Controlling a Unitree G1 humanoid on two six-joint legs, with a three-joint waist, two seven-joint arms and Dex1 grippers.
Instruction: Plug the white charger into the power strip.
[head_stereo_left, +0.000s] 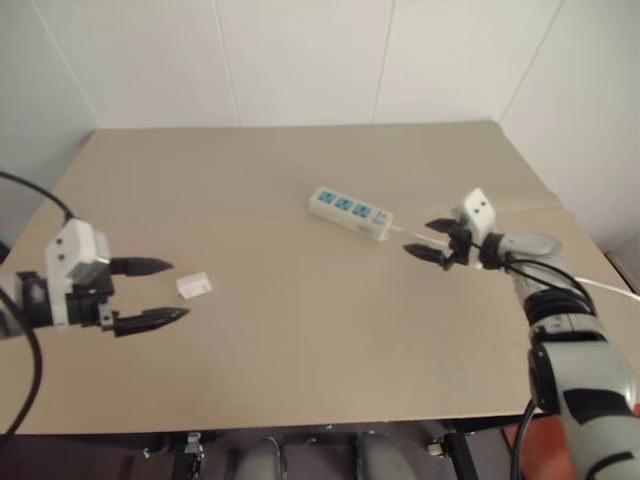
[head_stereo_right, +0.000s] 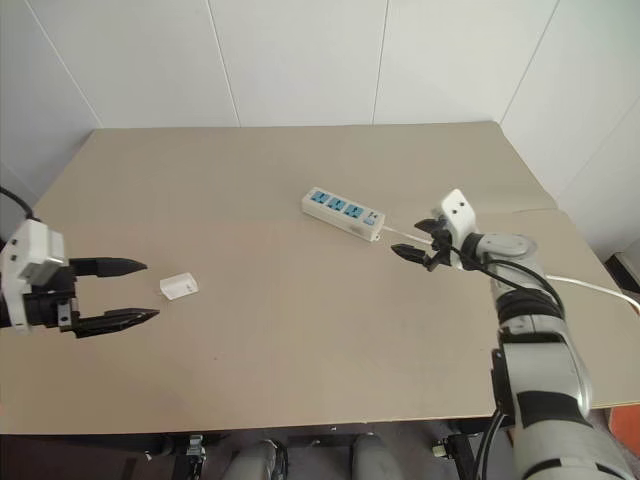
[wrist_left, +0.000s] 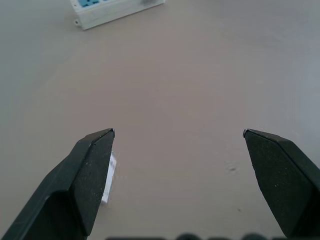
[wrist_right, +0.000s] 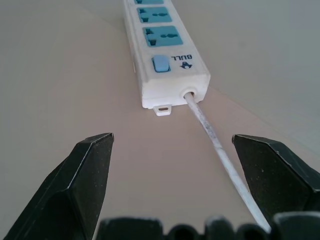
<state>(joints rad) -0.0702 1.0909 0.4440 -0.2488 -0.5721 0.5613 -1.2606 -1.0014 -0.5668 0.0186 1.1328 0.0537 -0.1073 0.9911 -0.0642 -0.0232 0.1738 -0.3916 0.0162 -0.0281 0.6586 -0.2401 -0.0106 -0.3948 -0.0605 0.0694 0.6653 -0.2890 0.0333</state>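
While the small white boxy charger (head_stereo_left: 194, 285) lies flat on the tan table top (head_stereo_left: 300, 350), nothing is holding it. It sits on the robot's left half of the table, well apart from the long white power strip with three blue socket faces (head_stereo_left: 350, 212), which lies past the middle of the table, toward the right. The strip's long side runs slanted across the table, and its thin white cord (wrist_right: 215, 145) comes out of the end nearest the right arm.

The left gripper with two black fingers (head_stereo_left: 152, 292) is the one close to the charger. The charger lies just ahead of its fingertips, a little toward the middle of the table. The fingers stand wide apart with nothing between them. In the left wrist view a bit of white peeks out beside one black finger (wrist_left: 90, 175); that is probably the charger.

The right gripper (head_stereo_left: 428, 240) is also spread wide and holds nothing. It points at the cord end of the strip, near it but not touching. The cord runs between its two fingers in the right wrist view.

So the left arm looks best placed to pick up the charger. The right arm looks ready to hold the strip steady. The charger would then have to cross to the sockets.
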